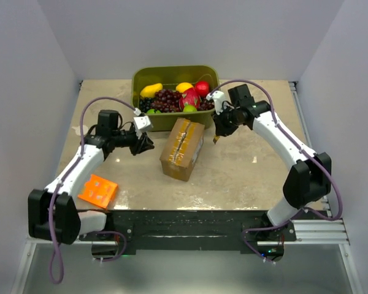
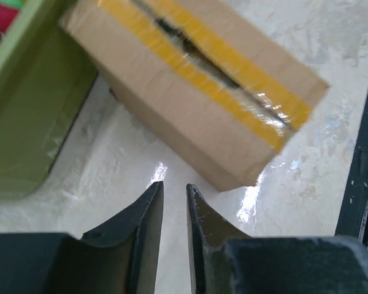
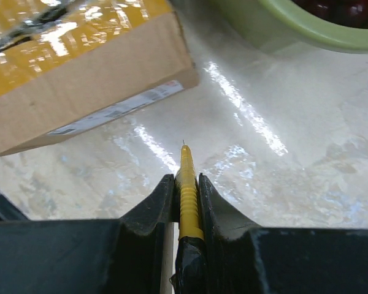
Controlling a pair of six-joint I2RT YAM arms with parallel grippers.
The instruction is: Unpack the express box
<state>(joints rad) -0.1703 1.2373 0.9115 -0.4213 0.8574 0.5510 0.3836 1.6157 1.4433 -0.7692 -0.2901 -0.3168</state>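
Left hand (image 2: 173, 188) near express box (image 2: 190, 116)

White-and-black left arm (image 1: 80, 168) bent at elbow, reaching inward; black two-finger left gripper (image 2: 173, 188) well above table, fingers a narrow gap apart, nothing between. White-and-black right arm (image 1: 282, 138) arches inward; black right gripper (image 3: 185, 179) clamped on thin yellow pointed tool (image 3: 187, 199), tip forward.
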